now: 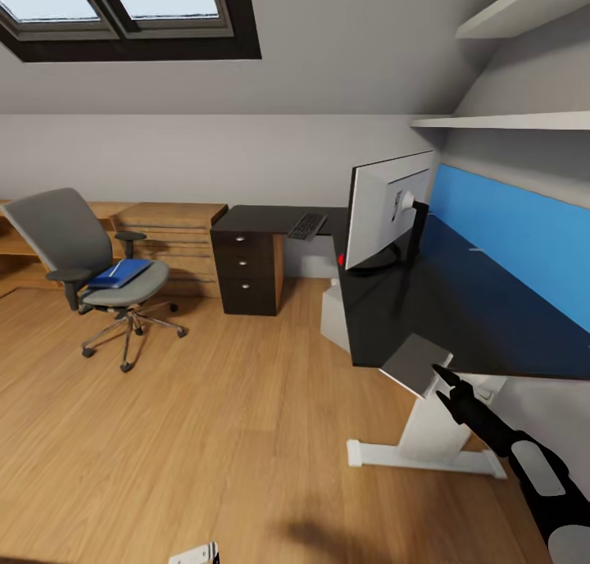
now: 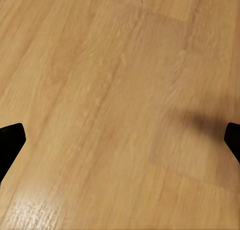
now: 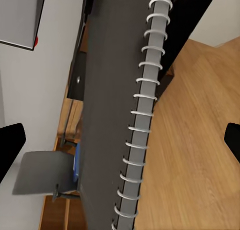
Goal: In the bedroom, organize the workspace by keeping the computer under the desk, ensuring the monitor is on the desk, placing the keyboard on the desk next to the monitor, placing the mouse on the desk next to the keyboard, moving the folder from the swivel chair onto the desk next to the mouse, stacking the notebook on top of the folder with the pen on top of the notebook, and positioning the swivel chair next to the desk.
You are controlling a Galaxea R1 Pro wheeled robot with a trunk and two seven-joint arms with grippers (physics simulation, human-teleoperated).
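I have the right gripper [image 1: 440,381] at the near corner of the table [image 1: 459,302], its jaws open around the edge of the notebook [image 1: 415,362], which lies on the glossy top, jutting out over the corner; the right wrist view shows its grey cover and wire spiral [image 3: 141,115] running lengthwise between the fingers. I do not hold it yet, but my open jaws are in place to grip it; the folder [image 1: 120,273] lies on the seat of the swivel chair [image 1: 98,261] well away at nine o'clock. The monitor [image 1: 385,211] stands on the table at twelve o'clock from my gripper, its pale back toward me, and the keyboard [image 1: 307,225] lies beyond it near the drawer unit [image 1: 246,270]. My left gripper [image 2: 120,135] hangs released over the bare floor [image 2: 100,89], free to fetch the folder.
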